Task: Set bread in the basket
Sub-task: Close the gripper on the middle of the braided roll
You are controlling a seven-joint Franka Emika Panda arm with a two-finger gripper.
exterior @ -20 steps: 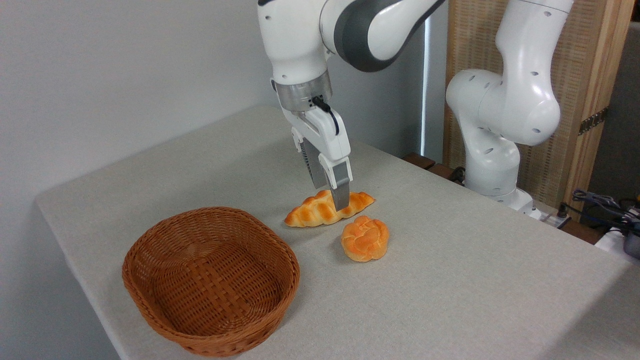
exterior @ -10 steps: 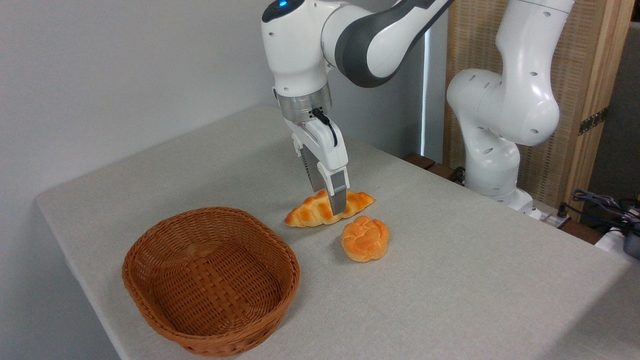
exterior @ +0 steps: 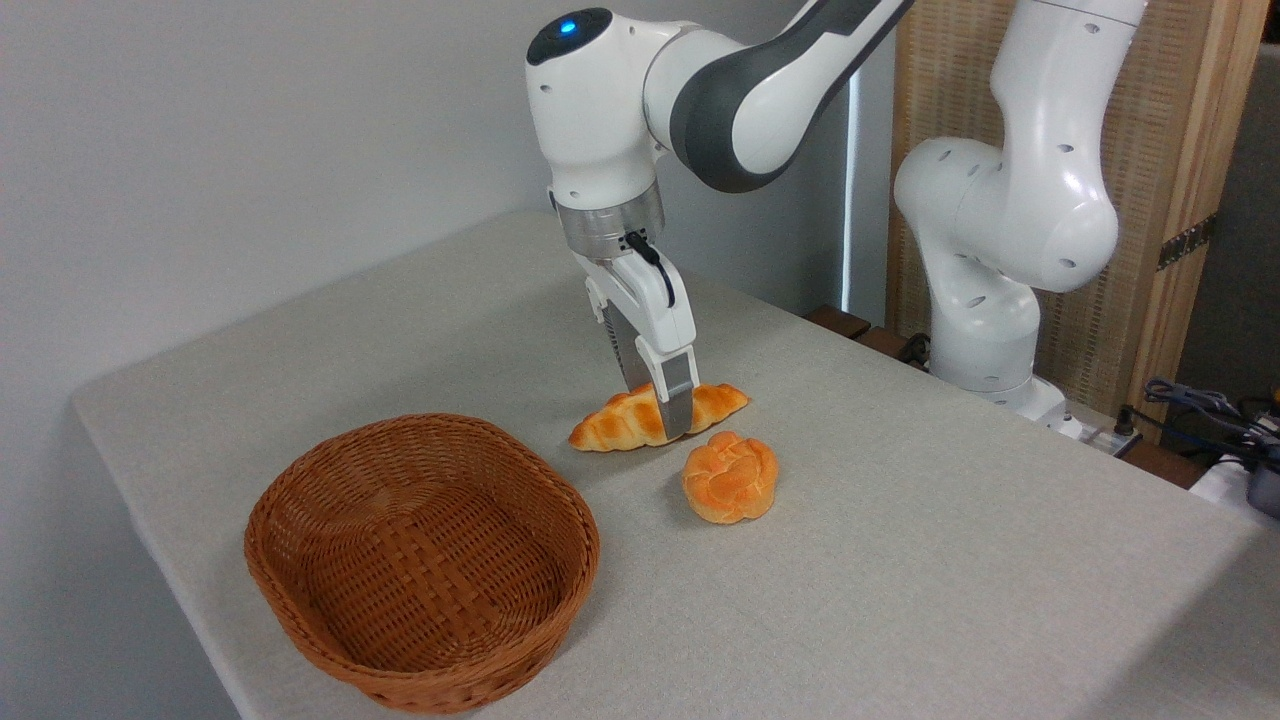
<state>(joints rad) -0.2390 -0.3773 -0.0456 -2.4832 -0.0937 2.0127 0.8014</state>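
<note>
A: Start with the big things. What has changed over the last second?

B: The surface [exterior: 900,560] and the wicker basket [exterior: 420,560] sit exactly as they did; the basket is empty. The arm [exterior: 720,90] is what moved. It has sunk lower, carrying the gripper [exterior: 668,425] down over the croissant [exterior: 620,425].

A: And where is that croissant?

B: Lying flat on the surface, behind and to the right of the basket and apart from its rim, unmoved. The near finger [exterior: 678,405] now reaches down across the croissant's front, almost to the surface; a second ago its tip stopped higher on the crust.

A: Is the gripper clamped on it?

B: No, it's open. The far finger is hidden behind the croissant, which shows no lift or squeeze. The fingers appear to straddle its middle.

A: The round knotted bun [exterior: 730,477]?

B: Farther right of the basket, just in front of the croissant, untouched.

A: So for the task?

B: I judge the descent about done; closing, lifting and carrying to the basket remain.
</note>
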